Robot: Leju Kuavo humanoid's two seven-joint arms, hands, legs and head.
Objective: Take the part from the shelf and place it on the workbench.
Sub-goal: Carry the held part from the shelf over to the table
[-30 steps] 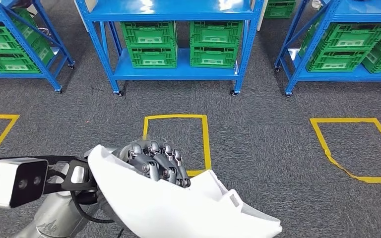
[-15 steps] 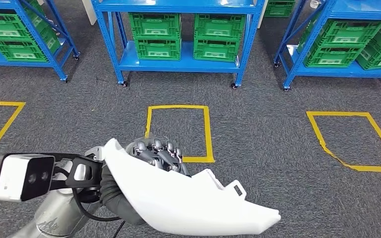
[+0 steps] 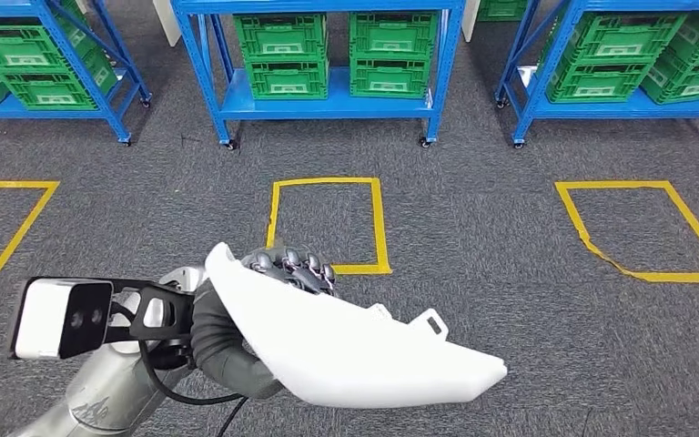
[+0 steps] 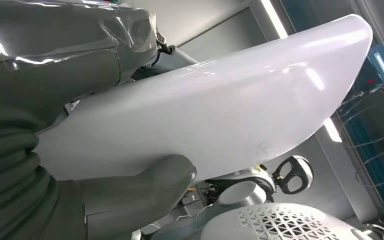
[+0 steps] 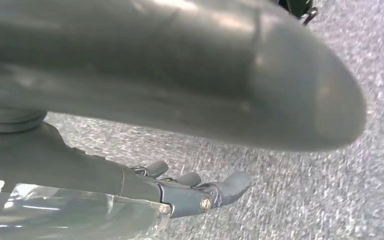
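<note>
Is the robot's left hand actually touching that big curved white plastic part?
Touching. In the left wrist view the left hand's thumb presses against the white plastic part.

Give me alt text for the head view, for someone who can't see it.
The robot's left hand holds a long white curved part above grey carpet. Ahead are yellow floor squares and blue shelves holding green crates.

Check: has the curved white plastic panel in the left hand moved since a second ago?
Yes, slightly: the curved white plastic panel swung its upper end nearer the yellow tape square; camera shifted too.
</note>
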